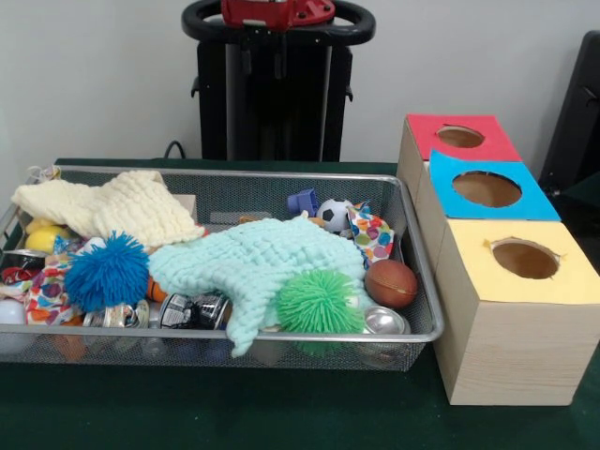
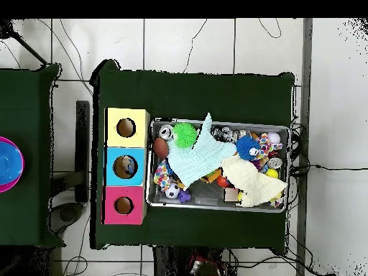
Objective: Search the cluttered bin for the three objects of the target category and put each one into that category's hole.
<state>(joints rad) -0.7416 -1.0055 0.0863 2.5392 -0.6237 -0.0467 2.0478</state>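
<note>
The wire mesh bin (image 1: 110, 349) sits on the green worktop (image 1: 234, 412), crowded with clutter. Which category is the target cannot be told.

Counted in the front view:
- 2 knitted cloths: a mint one (image 1: 248, 267) draped over the middle and hanging over the near rim, and a cream one (image 1: 108, 208) at the left.
- 2 spiky balls: a green one (image 1: 320, 303) at the near rim and a blue one (image 1: 106, 271) to its left.
- 1 small soccer ball (image 1: 333, 215) near the far wall, with 1 blue plastic piece (image 1: 303, 202) just beside it.
- 1 brown ball (image 1: 390, 282) at the right end, with 1 shiny metal can (image 1: 384, 322) in the corner in front of it.
- At least 2 patches of dotted fabric (image 1: 373, 234).

Just beside the bin's right end stand 3 wooden boxes in a row, each with 1 round hole on top: yellow (image 1: 525, 272) nearest, blue (image 1: 487, 190) in the middle, red (image 1: 459, 137) farthest.

The red arm (image 1: 277, 11) shows only at the top edge, well apart from the bin. The end effector is not seen clearly, so whether it is open or holding anything cannot be told.

In the overhead view, a second green surface (image 2: 29, 208) carries 1 pink and blue bowl (image 2: 8, 164).
</note>
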